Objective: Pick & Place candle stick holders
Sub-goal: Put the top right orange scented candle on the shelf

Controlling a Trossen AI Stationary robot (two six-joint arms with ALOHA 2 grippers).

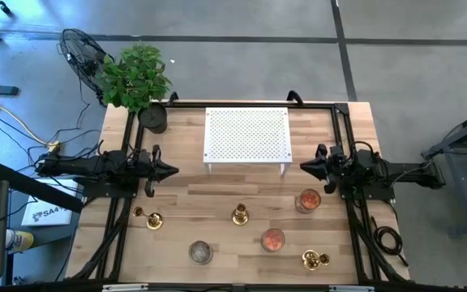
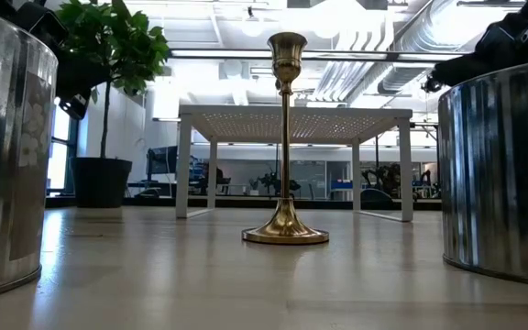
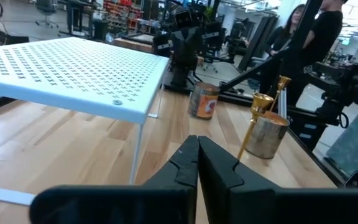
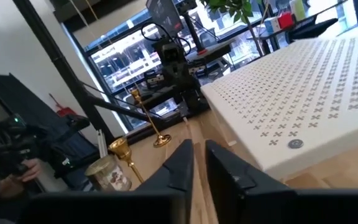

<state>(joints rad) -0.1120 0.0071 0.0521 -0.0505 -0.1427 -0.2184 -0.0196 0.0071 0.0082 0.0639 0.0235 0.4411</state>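
Wooden table (image 1: 217, 203): brass candlesticks (image 1: 240, 215) untouched; both grippers hover apart.

Tabletop (image 1: 217, 203): pale wood planks, smooth, matt. Candle stick holders (image 2: 285, 137): polished brass-coloured metal, glossy. Perforated shelf (image 1: 246, 135): white, matt, metal-looking. Tins at low view's edges (image 2: 498, 174): ribbed grey metal, dull sheen. Left hand (image 3: 197, 163): matt black.

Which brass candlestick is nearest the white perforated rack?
The middle candlestick, standing alone just in front of the rack. The left candlestick and the right candlestick sit farther out toward the table's front corners.
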